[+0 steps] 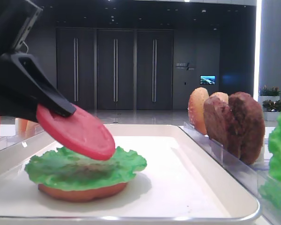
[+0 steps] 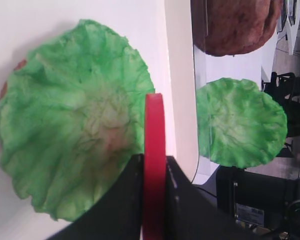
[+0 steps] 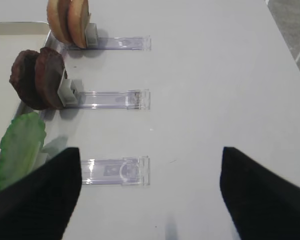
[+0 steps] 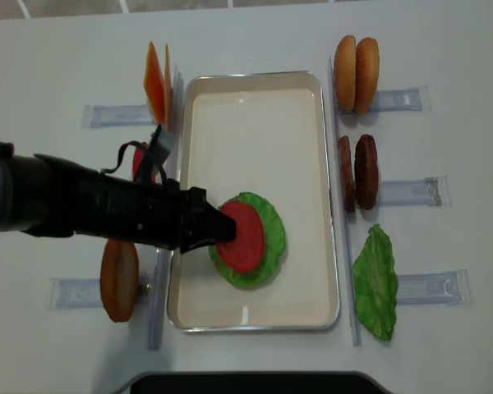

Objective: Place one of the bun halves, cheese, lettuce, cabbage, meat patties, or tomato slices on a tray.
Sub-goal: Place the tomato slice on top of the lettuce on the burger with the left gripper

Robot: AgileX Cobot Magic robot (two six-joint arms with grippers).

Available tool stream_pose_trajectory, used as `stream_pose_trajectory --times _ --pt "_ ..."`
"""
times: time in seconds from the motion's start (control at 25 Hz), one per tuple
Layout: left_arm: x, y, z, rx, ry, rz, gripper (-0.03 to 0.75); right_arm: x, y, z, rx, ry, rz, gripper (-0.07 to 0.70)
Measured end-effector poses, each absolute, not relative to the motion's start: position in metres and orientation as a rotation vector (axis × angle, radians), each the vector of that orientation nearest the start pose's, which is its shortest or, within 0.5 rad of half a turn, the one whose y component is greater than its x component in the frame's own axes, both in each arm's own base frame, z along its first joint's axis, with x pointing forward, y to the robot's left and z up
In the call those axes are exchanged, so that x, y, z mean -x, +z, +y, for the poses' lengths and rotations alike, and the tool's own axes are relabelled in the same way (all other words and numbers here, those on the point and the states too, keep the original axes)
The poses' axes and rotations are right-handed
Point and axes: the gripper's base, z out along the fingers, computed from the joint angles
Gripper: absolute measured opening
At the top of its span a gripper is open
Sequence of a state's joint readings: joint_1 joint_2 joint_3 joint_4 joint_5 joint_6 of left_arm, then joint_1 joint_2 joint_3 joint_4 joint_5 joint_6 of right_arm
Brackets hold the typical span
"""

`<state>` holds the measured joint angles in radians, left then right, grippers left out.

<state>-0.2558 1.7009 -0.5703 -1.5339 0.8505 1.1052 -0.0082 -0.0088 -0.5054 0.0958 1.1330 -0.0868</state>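
My left gripper (image 4: 222,228) is shut on a red tomato slice (image 4: 243,235), pinching it by its edge. The slice (image 1: 79,131) hangs tilted just above a green lettuce (image 1: 75,168) leaf, its low edge close to or touching the leaf. That leaf lies on a bun half (image 1: 79,192) in the white tray (image 4: 255,107). In the left wrist view the slice (image 2: 154,150) stands edge-on between the black fingers (image 2: 125,200), over the lettuce (image 2: 65,125). My right gripper (image 3: 150,195) is open and holds nothing, over bare table right of the tray.
Right of the tray, clear holders carry two bun halves (image 4: 356,61), two meat patties (image 4: 357,172) and a second lettuce leaf (image 4: 376,283). On the left stand cheese slices (image 4: 156,82) and another bun half (image 4: 120,279). A clear holder (image 3: 115,171) lies ahead of the right gripper.
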Motion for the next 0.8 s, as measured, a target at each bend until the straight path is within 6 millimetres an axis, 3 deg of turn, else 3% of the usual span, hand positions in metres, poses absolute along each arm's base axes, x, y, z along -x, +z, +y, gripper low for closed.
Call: stream_pose_trajectory --times 0.68,0.8 --pt "-0.2251 0.1367 -0.1301 -0.092 -1.362 2.64 0.056 0.0102 0.2732 0.008 0.092 0.058 2.097 0.543" --pt "-0.2252 0.1366 -0.13 -0.092 -1.359 2.641 0.097 0.0102 0.2732 0.008 0.092 0.058 2.097 0.543"
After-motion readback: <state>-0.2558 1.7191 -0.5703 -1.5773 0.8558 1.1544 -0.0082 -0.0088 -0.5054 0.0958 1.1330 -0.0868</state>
